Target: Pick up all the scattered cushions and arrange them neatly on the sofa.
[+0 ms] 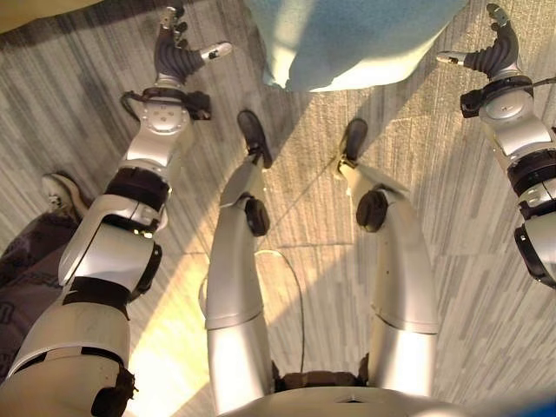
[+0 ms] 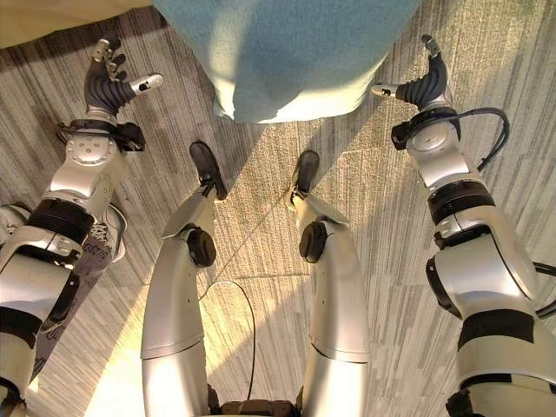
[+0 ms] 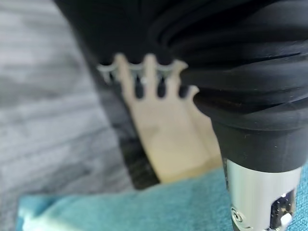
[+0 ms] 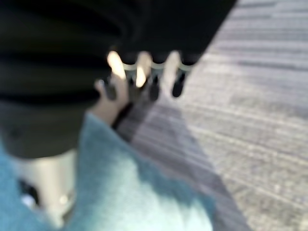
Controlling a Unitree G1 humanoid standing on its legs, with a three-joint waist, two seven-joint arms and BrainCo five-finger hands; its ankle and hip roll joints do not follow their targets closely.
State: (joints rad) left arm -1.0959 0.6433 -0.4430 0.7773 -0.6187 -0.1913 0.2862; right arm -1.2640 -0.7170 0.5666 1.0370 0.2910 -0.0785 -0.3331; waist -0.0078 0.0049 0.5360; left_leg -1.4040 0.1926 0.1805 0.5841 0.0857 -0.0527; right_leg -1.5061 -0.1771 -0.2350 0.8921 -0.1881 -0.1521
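Note:
A light blue cushion [image 1: 356, 39] lies on the grey carpet straight ahead, its near edge towards me. My left hand [image 1: 178, 48] hovers to the left of it, fingers relaxed and thumb spread, with a clear gap to the cushion [image 3: 144, 207]. My right hand [image 2: 423, 80] is held on the cushion's right side, open too, its thumb pointing at the cushion [image 4: 144, 192] and close to its edge. Neither hand holds anything. The cushion's far part runs past the top of both eye views.
A beige edge [image 1: 35, 10], perhaps the sofa's base, crosses the far left corner. A person's shoe [image 1: 61, 193] and dark patterned trouser leg [image 1: 26, 278] stand close beside my left arm. Striped grey carpet [image 1: 469, 261] lies all around.

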